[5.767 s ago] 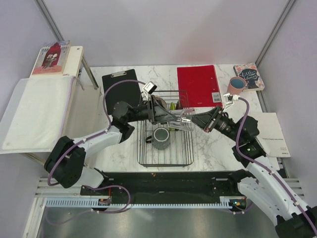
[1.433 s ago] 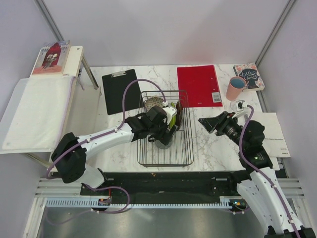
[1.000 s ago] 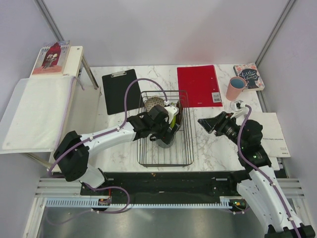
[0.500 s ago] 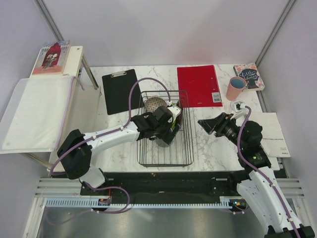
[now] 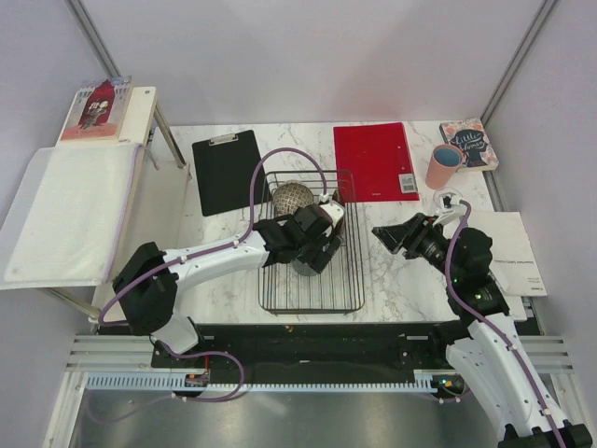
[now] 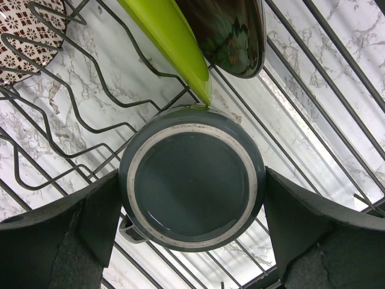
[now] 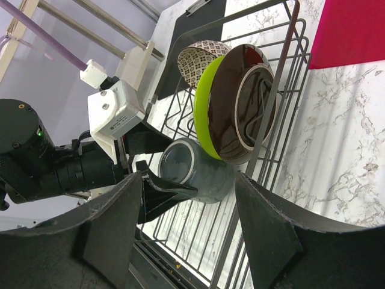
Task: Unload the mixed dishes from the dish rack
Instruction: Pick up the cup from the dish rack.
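Over the last second or so the left gripper has stayed over the grey mug, mid dish rack. Its jaws sit spread around the mug with the pads right at its sides, and I can't tell if they're pinching yet. The mug's probably next out, since the pink cup already sits at 2 o'clock. The right gripper hangs at 3 o'clock, jaws apart and empty. White marble bench, pale lilac walls.

Marble table laid with: black clipboard far left, dish rack centred, red folder beside it; pink cup, clear glass, book, white sheet placed along right edge.
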